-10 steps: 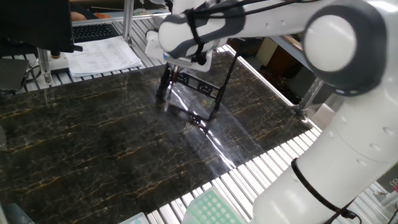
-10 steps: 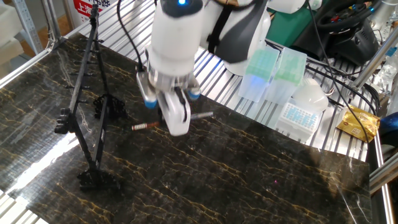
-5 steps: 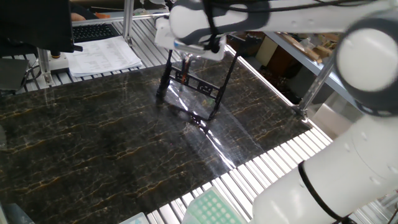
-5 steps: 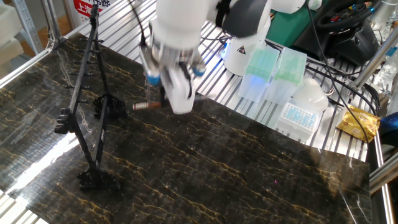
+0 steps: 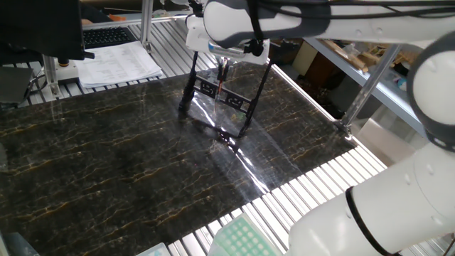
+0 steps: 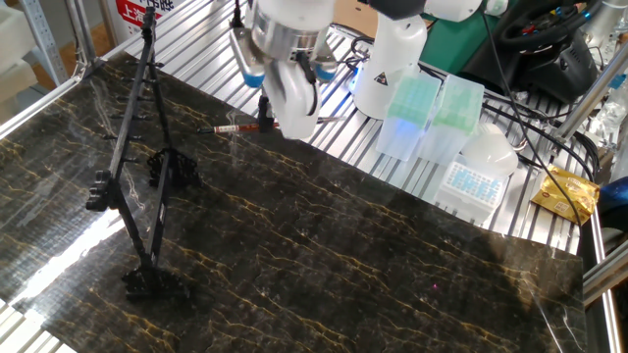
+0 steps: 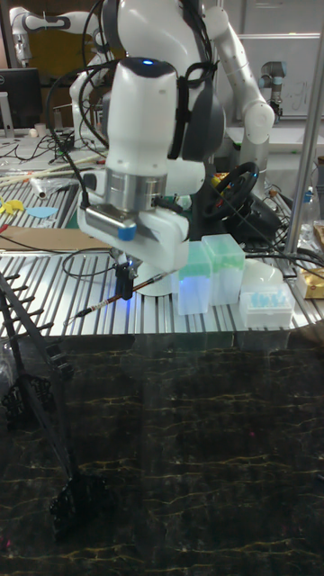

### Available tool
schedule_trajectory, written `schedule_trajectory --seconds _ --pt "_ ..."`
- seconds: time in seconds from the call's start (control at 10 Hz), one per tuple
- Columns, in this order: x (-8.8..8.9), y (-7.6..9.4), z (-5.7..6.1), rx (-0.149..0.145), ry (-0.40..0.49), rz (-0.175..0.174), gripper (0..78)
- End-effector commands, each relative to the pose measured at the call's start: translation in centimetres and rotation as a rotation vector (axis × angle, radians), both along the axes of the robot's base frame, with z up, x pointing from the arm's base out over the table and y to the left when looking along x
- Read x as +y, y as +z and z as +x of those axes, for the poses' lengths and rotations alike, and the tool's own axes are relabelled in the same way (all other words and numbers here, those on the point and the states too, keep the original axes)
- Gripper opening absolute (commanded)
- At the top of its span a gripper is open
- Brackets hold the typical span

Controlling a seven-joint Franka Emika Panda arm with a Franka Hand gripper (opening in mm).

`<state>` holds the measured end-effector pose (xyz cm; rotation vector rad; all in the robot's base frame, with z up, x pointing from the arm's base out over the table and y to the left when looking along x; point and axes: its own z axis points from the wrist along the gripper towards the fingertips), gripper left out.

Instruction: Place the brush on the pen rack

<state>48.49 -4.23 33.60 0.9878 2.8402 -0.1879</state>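
Dark marbled stone tabletop (image 5: pixel 106 171) fills one fixed view, edged by ribbed aluminium rails. At its far side stands the pen rack (image 5: pixel 222 99), a black rod frame on slanted legs. The gripper (image 5: pixel 225 65) hangs above it, fingers clamped on the brush (image 5: pixel 221 84), which shows as a thin reddish line in front of the rack's cross panel.

From the other fixed view the pen rack (image 6: pixel 137 167) stands at the left of the tabletop (image 6: pixel 343 265). The gripper (image 6: pixel 267 123) holds the brush (image 6: pixel 228 128) in the air, lying nearly level and pointing toward the rack, apart from it. Beyond the table edge sit pale green tip boxes (image 6: pixel 412 113) and a clear box (image 6: pixel 473 181) with blue tips inside.

In the tall fixed view the gripper (image 7: pixel 126 279) pinches the brush (image 7: pixel 112 299), tilted down to the left, above the rails; the rack (image 7: pixel 40 387) is lower left.
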Motion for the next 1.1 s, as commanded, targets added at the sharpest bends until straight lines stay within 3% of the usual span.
schedule_trajectory --seconds 0.1,0.3,0.4,0.6,1.1 --pt "0.19 1.29 -0.87 -0.023 -0.025 -0.031 1.1" --pt "0.30 1.48 -1.02 -0.046 -0.055 -0.050 1.1" --pt "0.20 1.58 -1.12 -0.097 -0.065 -0.072 1.1" --pt "0.03 1.76 -1.01 -0.142 -0.068 -0.108 1.1" --pt "-0.45 2.21 -0.25 -0.169 -0.043 -0.118 1.1"
